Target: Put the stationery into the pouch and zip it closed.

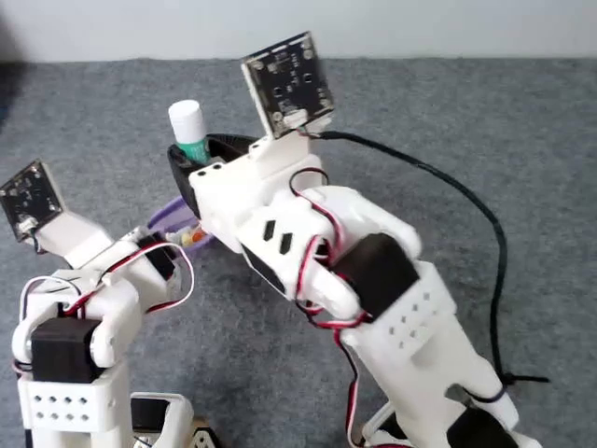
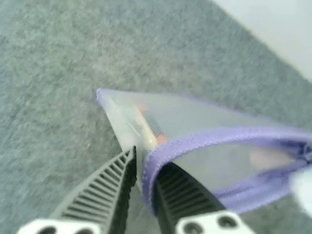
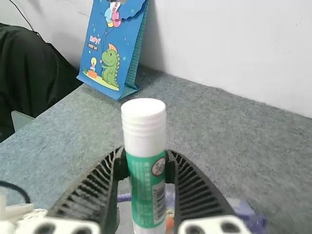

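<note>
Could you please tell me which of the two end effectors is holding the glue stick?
The right end effector: it clamps the white-capped glue stick upright, while the left end effector grips the edge of the purple-zippered pouch.

Grey carpeted table [image 1: 532, 121] with a clear purple-zipped pouch [image 2: 204, 122], a black cable [image 1: 466, 196] and a blue gift bag [image 3: 114, 48].

Grey carpeted table [image 1: 522, 140]. Right arm [image 1: 373, 280] runs from lower right up to upper centre. Right gripper [image 1: 194, 155], black jaws, clamps a glue stick [image 1: 187, 128]: white cap, green body, upright. Left arm [image 1: 84, 289] at lower left, angled toward a purple pouch [image 1: 171, 215] lying just below the glue stick, mostly hidden by the right arm. Black cable [image 1: 485, 224] trails down the right side.
</note>
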You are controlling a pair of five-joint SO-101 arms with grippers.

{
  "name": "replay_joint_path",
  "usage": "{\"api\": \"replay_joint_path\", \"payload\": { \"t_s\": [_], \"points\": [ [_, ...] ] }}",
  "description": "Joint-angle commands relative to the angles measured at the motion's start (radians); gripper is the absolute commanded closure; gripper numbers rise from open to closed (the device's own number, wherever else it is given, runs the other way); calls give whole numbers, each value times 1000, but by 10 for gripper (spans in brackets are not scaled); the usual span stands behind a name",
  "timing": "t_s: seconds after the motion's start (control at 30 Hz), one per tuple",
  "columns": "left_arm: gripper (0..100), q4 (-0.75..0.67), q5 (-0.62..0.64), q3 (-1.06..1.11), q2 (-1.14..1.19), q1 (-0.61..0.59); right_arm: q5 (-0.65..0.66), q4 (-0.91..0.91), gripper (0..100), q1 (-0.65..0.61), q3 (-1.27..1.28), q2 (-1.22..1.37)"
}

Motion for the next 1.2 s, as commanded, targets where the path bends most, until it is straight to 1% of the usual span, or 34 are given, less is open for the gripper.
{"api": "replay_joint_path", "payload": {
  "t_s": [0.0,0.1,0.23,0.37,0.43,0.53,0.63,0.73,0.77,0.83,0.93,0.97,1.07,1.17],
  "points": [
    [987,-78,11,-8,5,3,25,-163,991,2,81,-35],
    [987,-118,20,-5,6,3,89,-352,991,-1,245,-101],
    [987,-120,21,-12,81,0,230,-587,991,-1,517,-217],
    [987,-121,23,-35,138,2,311,-799,991,2,743,-294],
    [987,-121,25,-61,153,3,342,-875,991,4,821,-298],
    [987,-121,25,-94,183,3,358,-943,991,5,908,-295],
    [987,-120,25,-111,204,3,359,-984,991,42,984,-295],
    [987,-120,25,-114,209,3,382,-974,979,97,1013,-295],
    [987,-120,25,-114,210,3,410,-952,959,110,1013,-298],
    [987,-120,25,-114,213,3,451,-908,884,125,1010,-305],
    [987,-120,25,-114,213,3,453,-868,760,137,988,-323],
    [987,-120,25,-114,213,3,453,-855,745,136,976,-334],
    [987,-118,25,-111,213,3,439,-816,775,124,921,-360],
    [987,-118,25,-111,213,3,396,-716,819,119,833,-384]
  ]
}}
